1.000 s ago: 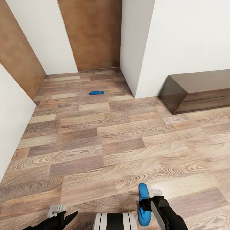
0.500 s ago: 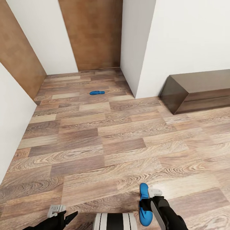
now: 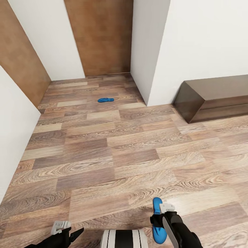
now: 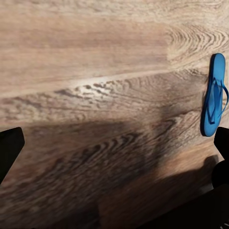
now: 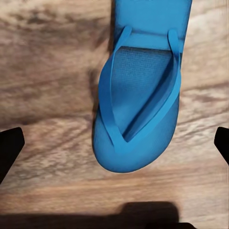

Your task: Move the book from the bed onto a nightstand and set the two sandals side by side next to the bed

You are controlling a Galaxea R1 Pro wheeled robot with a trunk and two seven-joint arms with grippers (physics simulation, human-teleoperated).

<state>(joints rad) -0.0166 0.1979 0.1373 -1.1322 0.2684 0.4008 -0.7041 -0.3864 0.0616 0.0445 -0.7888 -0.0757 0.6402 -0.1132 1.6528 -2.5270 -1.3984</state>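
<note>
right gripper point(image 3: 159, 217) beside blue sandal point(image 3: 158, 220) (jaws spread wide), grasp unclear

Readable text: none in any view.
Near sandal point(image 5: 138, 95): plain blue sole and straps, no brand or size mark.
Far sandal point(image 3: 105, 100): too small to show any marking.
Wood-plank floor point(image 3: 103, 155): grain only, no lettering.
Low dark cabinet point(image 3: 213, 98): bare glossy front, no label.
Walls point(image 3: 199, 41): blank white, no signs.
</note>
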